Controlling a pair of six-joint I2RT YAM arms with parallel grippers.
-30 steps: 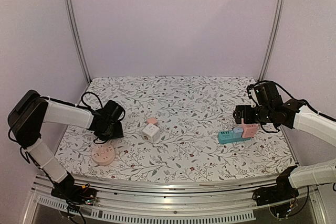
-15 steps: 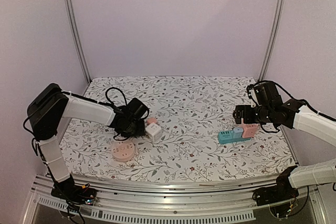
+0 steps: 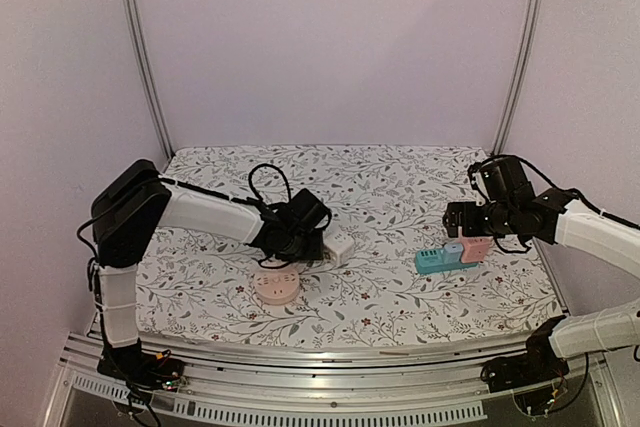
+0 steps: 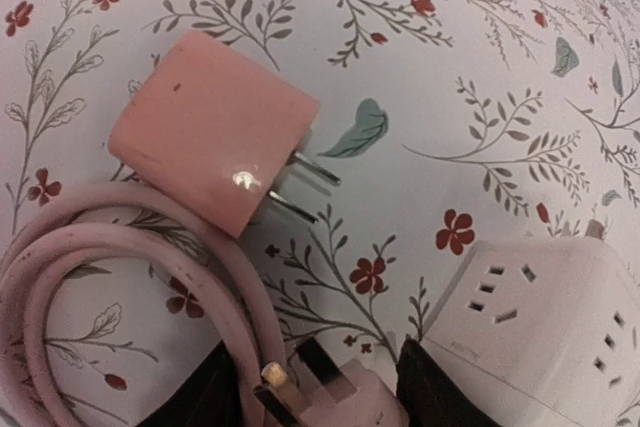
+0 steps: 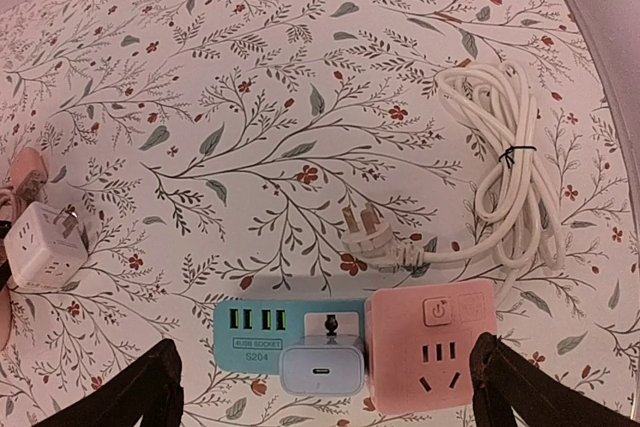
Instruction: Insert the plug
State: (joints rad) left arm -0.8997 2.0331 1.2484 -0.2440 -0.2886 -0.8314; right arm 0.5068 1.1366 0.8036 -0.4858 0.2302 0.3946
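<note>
Adapter [image 4: 210, 142] and cube socket [image 4: 530, 322] crowd left claw [image 4: 320, 402] pinching plug [image 4: 350, 392]; right claw [image 5: 335, 387] spread.

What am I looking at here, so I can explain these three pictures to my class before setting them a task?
Two robot arms share a table. One picture looks down from above; the others come from cameras on each wrist. The left gripper holds a pink plug with a looped pink cable. Near it lie a round pink socket, a pink adapter and a white cube socket. The right gripper hangs open above a teal USB strip and a pink socket block; a coiled white cable lies beyond.
</note>
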